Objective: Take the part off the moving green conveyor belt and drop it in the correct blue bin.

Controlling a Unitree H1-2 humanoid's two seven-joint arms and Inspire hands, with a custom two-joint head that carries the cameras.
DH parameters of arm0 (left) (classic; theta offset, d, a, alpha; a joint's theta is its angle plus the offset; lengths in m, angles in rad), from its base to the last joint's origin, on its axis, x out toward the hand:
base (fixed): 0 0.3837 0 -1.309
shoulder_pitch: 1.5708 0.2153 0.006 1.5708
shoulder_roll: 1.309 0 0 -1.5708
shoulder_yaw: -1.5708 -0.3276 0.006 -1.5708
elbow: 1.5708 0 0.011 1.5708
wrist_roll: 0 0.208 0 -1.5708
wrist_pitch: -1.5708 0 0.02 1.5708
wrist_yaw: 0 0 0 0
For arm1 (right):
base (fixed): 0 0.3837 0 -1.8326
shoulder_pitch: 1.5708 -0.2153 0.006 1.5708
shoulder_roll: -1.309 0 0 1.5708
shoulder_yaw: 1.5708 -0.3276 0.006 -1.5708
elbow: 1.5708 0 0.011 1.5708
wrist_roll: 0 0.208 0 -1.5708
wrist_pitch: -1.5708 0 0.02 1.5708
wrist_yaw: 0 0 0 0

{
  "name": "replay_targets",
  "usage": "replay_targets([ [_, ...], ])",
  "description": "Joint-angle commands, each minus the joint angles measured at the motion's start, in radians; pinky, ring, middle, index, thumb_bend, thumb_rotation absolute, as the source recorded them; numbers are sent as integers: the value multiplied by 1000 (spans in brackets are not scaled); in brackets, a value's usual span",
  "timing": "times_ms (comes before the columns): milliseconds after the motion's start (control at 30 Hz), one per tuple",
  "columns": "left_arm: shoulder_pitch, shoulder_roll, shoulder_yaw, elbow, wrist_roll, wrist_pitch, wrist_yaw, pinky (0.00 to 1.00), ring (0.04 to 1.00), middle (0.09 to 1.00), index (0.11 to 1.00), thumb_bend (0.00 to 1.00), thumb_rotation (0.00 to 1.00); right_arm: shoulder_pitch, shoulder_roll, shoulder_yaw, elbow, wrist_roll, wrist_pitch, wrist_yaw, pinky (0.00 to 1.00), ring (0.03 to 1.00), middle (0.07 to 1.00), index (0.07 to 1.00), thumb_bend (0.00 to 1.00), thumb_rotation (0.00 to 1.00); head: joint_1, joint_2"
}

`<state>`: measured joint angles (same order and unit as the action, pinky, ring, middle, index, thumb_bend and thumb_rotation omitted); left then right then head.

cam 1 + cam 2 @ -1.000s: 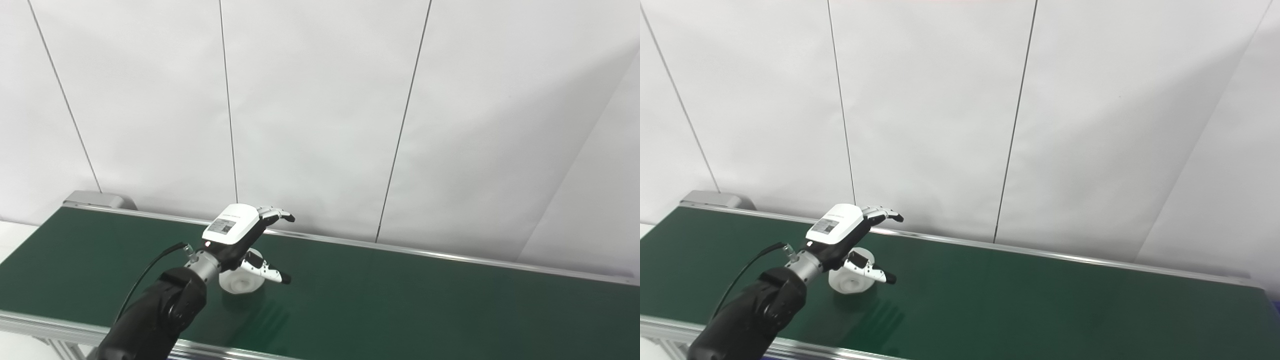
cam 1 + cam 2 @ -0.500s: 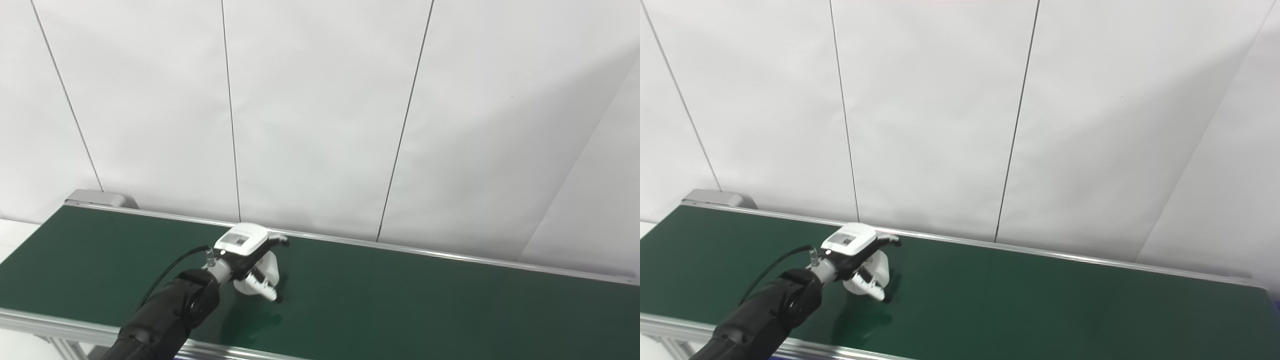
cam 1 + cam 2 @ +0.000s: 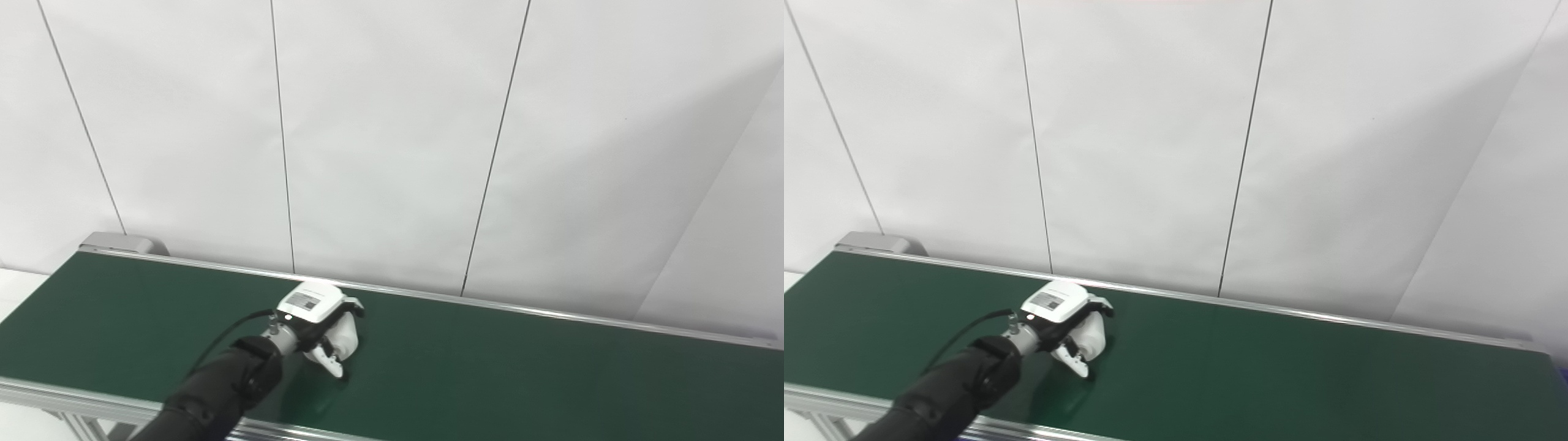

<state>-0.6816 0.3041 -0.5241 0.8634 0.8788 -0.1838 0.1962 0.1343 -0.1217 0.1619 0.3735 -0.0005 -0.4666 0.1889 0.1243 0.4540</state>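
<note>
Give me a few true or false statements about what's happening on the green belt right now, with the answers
1. The left hand is wrapped around the white part on the green conveyor belt. True.
2. The right hand is reaching in beside the part. False: no right hand or arm shows in either view.
3. A blue bin stands on the belt next to the part. False: no bin can be seen in these views, only a sliver of blue at the right eye view's right edge.
4. The part is the only loose thing visible on the belt. True.
5. The part sits at the right end of the belt. False: it is left of the belt's middle.
</note>
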Motion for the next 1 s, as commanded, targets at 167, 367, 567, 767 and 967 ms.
replay_targets([
  [167, -6, 23, -6, -4, -19, 16, 19, 447, 448, 552, 474, 496, 0, 6, -3, 4, -23, -2, -3, 13, 745, 791, 827, 836, 768, 1000, 1, 2],
  [367, -7, 26, -15, -9, -25, 13, 36, 462, 446, 539, 483, 498, 0, 3, -3, 9, -22, -8, -3, 9, 741, 788, 827, 836, 760, 1000, -3, 5],
  [567, 11, 43, -2, -112, -48, 0, 8, 484, 453, 556, 469, 495, 0, 2, -2, 14, -26, -5, -3, 12, 741, 789, 831, 833, 755, 1000, -5, 18],
  [767, 61, 71, 39, -383, -72, 18, -104, 464, 450, 541, 479, 498, 0, 8, 1, 20, -50, -12, -3, 5, 741, 788, 836, 839, 740, 1000, -18, 67],
  [967, 136, 109, 90, -781, -111, 47, -273, 428, 425, 495, 518, 500, 0, 25, -2, 25, -110, -15, -3, 5, 760, 796, 847, 851, 731, 1000, -24, 169],
])
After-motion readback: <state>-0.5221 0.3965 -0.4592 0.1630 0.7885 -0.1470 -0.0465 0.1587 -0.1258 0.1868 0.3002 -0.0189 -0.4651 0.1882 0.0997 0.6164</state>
